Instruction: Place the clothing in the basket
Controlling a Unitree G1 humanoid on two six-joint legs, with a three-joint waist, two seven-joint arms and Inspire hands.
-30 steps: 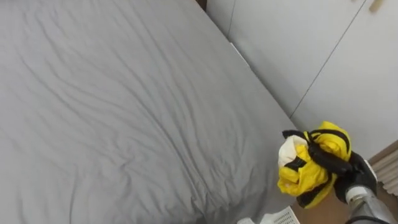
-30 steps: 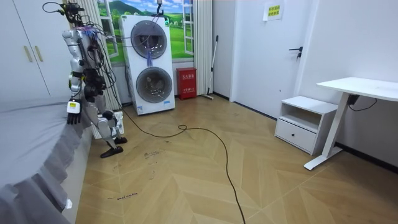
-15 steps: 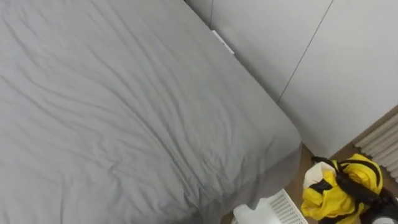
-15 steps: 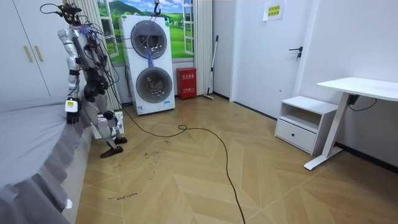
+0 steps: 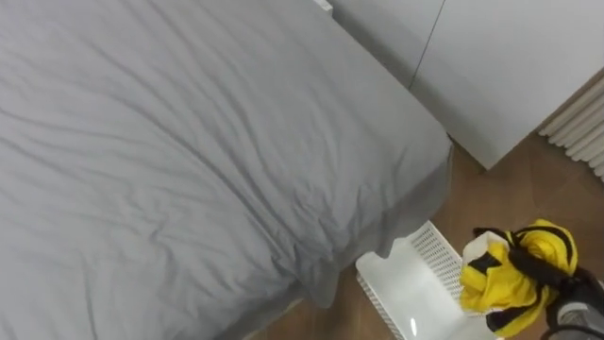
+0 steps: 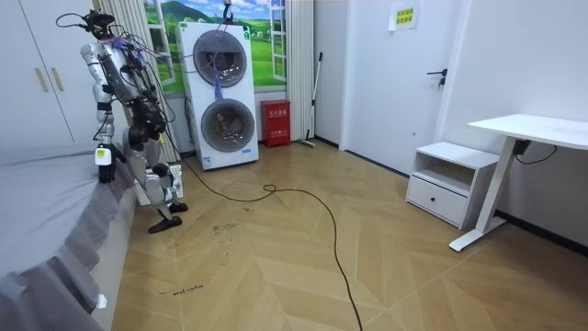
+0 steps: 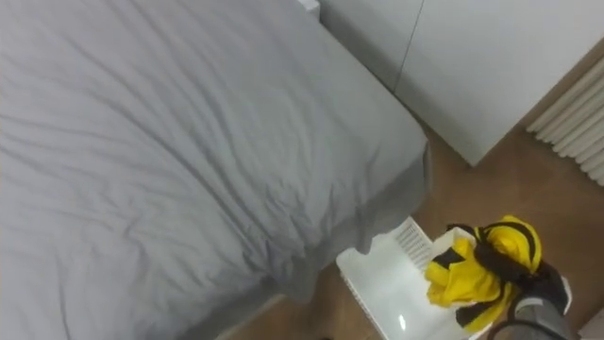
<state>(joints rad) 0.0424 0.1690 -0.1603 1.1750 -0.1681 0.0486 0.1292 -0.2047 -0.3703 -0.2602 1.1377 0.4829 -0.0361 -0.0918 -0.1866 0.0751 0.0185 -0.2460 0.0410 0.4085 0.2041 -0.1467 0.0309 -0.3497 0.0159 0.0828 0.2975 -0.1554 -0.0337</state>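
My right hand (image 5: 569, 286) is shut on a bunched yellow garment with black trim (image 5: 514, 277), at the lower right of the eye views. The bundle hangs over the right part of a white slatted basket (image 5: 408, 283), which stands on the wooden floor beside the corner of the bed. In the room view I stand at the bed's edge on the room view's left, with the left hand (image 6: 104, 158) held low beside the mattress. My right hand is mostly hidden behind my body there.
A bed with a wrinkled grey sheet (image 5: 189, 151) covers the left and middle of the eye views. White wardrobe doors (image 5: 510, 66) rise behind it, with a pale curtain (image 5: 580, 132) at the right. A washer-dryer stack (image 6: 220, 92) stands behind me, and a cable (image 6: 312, 221) crosses the floor.
The eye view has swung right and down, bringing the basket into sight. My right hand with the yellow garment went from above the bed's corner to above the basket.
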